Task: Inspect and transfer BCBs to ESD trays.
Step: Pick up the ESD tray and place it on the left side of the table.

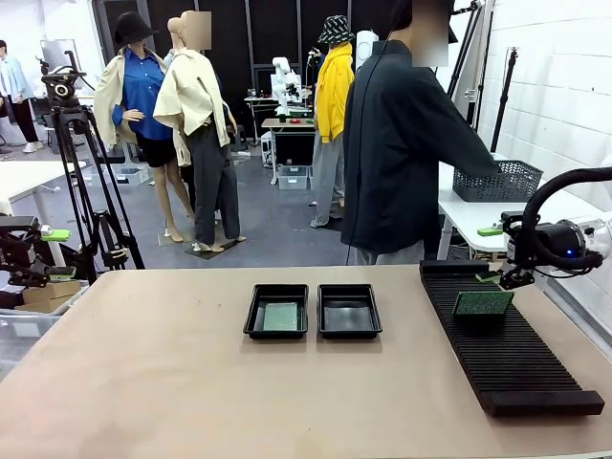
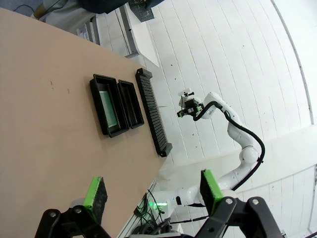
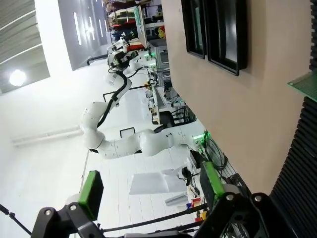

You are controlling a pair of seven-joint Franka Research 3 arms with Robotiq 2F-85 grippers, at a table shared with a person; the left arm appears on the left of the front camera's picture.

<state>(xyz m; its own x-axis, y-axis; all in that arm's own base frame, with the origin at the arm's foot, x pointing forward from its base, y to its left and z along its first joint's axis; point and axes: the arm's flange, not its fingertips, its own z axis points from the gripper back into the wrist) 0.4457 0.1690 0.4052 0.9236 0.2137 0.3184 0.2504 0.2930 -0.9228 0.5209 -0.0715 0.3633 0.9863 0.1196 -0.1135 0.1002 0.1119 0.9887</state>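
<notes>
Right gripper (image 3: pixel 151 191) gapes beside rack (image 1: pixel 507 344); left tray (image 1: pixel 251 321) apparently holds one BCB (image 1: pixel 280 316).

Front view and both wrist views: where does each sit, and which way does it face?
Front view: between the arms, facing the person across the table; left claw and right claw at the edges.
Left wrist view: on the open left claw, facing the right arm.
Right wrist view: on the open right claw, facing the left arm.
Shared: ESD trays, rack.
</notes>
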